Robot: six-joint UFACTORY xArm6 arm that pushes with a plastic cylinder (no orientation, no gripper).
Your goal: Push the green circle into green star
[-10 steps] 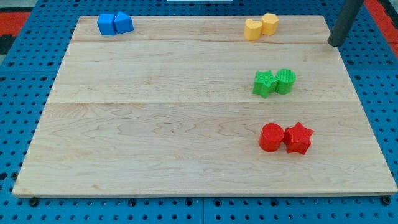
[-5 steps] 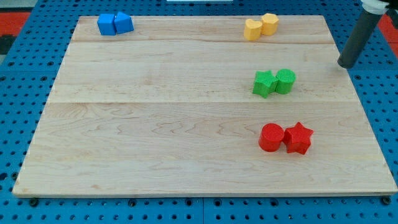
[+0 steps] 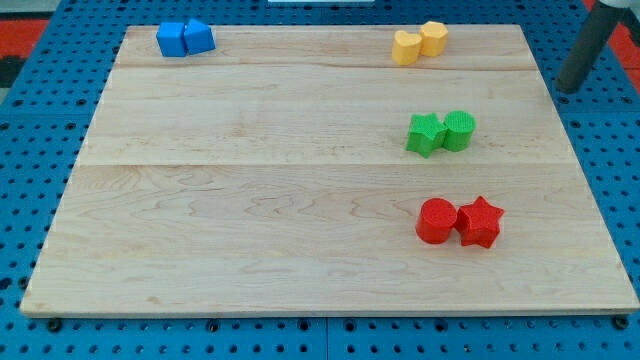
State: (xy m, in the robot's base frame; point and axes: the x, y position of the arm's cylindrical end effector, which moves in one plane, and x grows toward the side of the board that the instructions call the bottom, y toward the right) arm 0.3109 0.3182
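Note:
The green circle [image 3: 459,130] sits on the wooden board [image 3: 250,200] at the view's right of centre, touching the green star [image 3: 426,134] on its left side. My tip [image 3: 569,88] is at the view's upper right, just off the board's right edge, well to the right of and above both green blocks and apart from them.
Two blue blocks [image 3: 184,38] touch each other at the view's top left. Two yellow blocks [image 3: 419,42] touch at the top right. A red circle [image 3: 436,221] and a red star [image 3: 479,222] touch at the lower right. A blue pegboard [image 3: 610,150] surrounds the board.
My tip has moved down and to the right along the board's right edge, then slightly up and further right. No block has moved.

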